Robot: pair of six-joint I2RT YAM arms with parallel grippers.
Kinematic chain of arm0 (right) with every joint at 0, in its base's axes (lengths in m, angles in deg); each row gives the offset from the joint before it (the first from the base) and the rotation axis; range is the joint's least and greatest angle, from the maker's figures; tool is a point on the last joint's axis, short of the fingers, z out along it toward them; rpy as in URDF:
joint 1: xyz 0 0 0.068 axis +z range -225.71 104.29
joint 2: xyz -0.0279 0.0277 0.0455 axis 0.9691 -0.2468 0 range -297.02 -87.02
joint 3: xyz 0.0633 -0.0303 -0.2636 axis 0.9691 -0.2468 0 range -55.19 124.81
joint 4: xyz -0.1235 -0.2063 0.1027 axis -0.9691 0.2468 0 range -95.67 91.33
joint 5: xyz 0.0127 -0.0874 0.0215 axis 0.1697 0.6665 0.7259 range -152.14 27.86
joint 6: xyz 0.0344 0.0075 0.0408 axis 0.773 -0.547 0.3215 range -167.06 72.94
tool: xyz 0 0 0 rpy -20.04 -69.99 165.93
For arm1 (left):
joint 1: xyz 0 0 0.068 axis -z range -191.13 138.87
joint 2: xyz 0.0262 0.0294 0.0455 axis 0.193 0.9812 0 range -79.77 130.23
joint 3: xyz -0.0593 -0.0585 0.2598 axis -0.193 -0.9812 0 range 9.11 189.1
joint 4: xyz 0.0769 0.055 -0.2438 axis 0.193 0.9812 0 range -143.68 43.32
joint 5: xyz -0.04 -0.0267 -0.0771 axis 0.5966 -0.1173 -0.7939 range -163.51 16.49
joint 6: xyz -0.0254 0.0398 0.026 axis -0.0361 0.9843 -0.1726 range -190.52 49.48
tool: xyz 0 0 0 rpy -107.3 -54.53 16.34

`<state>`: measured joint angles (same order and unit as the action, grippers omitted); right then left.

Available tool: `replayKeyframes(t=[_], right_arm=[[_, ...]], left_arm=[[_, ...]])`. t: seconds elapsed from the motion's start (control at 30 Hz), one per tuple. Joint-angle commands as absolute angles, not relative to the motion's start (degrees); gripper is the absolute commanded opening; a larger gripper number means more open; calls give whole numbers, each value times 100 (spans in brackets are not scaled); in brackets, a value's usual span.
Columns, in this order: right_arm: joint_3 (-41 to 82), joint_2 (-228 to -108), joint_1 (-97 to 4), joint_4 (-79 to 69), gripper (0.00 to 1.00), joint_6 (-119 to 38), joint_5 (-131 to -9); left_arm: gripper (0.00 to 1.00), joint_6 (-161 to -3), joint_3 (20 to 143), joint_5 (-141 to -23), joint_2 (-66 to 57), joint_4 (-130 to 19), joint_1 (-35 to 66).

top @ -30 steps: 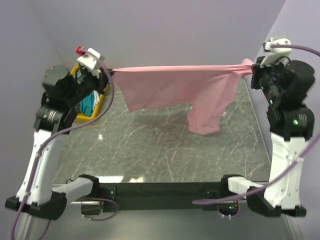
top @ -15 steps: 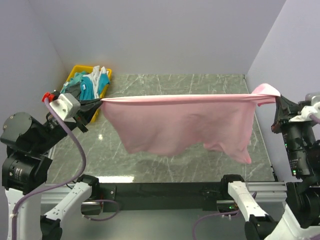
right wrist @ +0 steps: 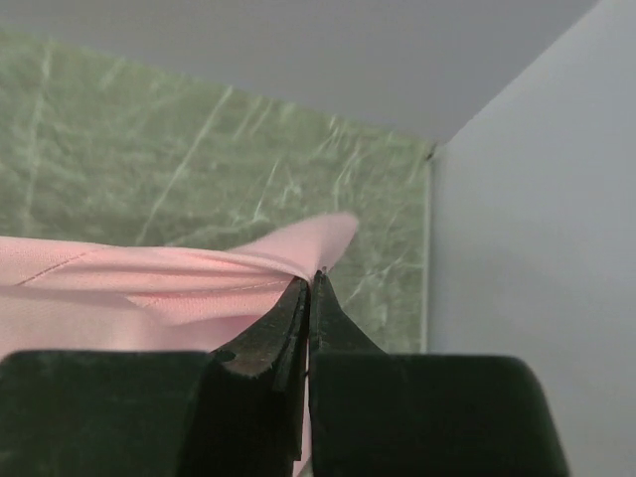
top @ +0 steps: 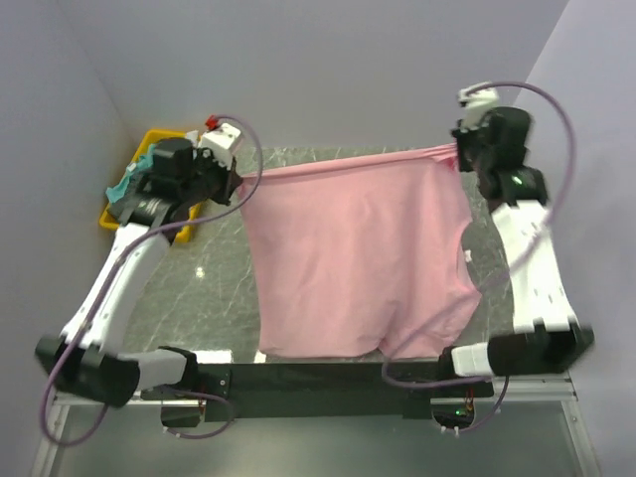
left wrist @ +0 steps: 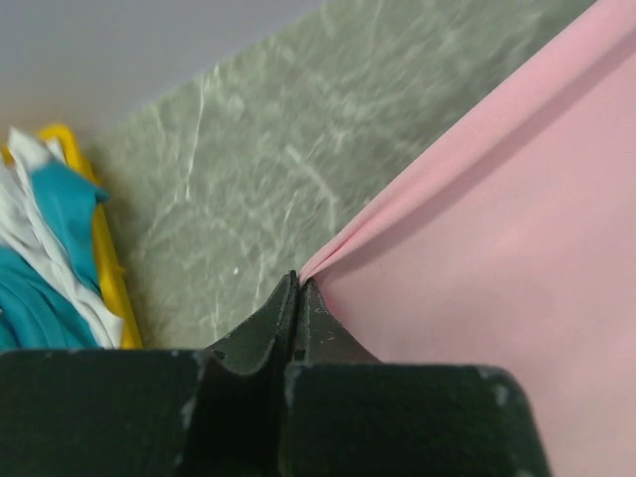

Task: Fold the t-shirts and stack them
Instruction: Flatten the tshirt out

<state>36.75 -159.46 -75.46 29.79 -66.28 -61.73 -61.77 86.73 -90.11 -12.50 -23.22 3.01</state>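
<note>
**Pink shirt strung between both jaws, trailing toward the arm bases**

Clamped shut at the left gripper (top: 238, 185) on one end of the pink t-shirt's (top: 353, 258) far edge, with a thin fold of cloth nipped right at the tips of the jaws in the left wrist view. Clamped shut likewise at the right gripper (top: 460, 154) on the other end, with a small pink flap poking past the tips. Between the two, pulled into a taut line running left to right over the far part of the table (top: 199, 288). From that line, spread lengthwise toward the arm bases as far as the table's near edge. Hard to tell how much of it rests on the marble. Equal reach for both arms, one corner each. Probably next: lowering the held edge evenly to lay the cloth flat. Off to the left, well apart: the yellow bin (top: 107, 217) with teal and white shirts (left wrist: 30, 298) heaped inside.
</note>
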Motion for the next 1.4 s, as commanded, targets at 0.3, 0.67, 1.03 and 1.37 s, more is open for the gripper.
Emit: replayKeyframes(t=[0.3,0.67,1.03,1.37], right_arm=[[6718,-20213,-7431,2113,0,-6859,-4738],[7253,-19402,-7439,-546,0,-6668,-4104],[5234,-19275,-7299,400,0,-6639,-5018],[2533,-18231,-7176,444,0,-7324,-5607]], left_arm=[[0,-6234,11132,-7710,2514,-3137,-523],[0,-6534,13079,-7966,2828,-4960,-787],[0,-5672,9701,-8230,1832,-5113,-779],[0,-5225,7978,-8396,1507,-4402,-796]])
